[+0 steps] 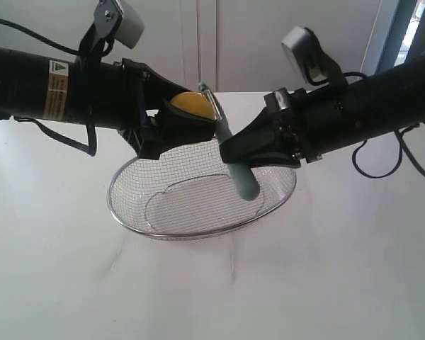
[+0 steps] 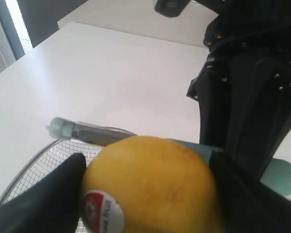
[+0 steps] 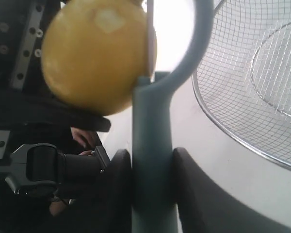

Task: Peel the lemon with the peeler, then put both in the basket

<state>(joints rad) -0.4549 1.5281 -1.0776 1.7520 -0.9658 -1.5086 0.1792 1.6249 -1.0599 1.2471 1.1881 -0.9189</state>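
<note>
Hovering over the wide oval silver wire-mesh basket point(image 1: 138, 188), exterior view: left gripper point(image 1: 178, 115) pinches the small round yellow lemon point(image 1: 188, 103); right gripper point(image 1: 231, 152) clamps the slim teal-handled peeler point(image 1: 244, 184), its metal blade against the lemon; left wrist view: red-and-white sticker point(image 2: 102, 211) faces the camera; right wrist view: black pads point(image 3: 119, 189) squeeze the handle

The lemon point(image 2: 150, 184) carries a round red-and-white sticker point(image 2: 102, 213). Its red half shows a white emblem, and the dark lettering on its white half is too blurred to read. On the left arm point(image 1: 21, 85), a white label point(image 1: 57, 68) bearing a black warning triangle sits above an amber label point(image 1: 54, 98) whose small print is illegible.
</note>
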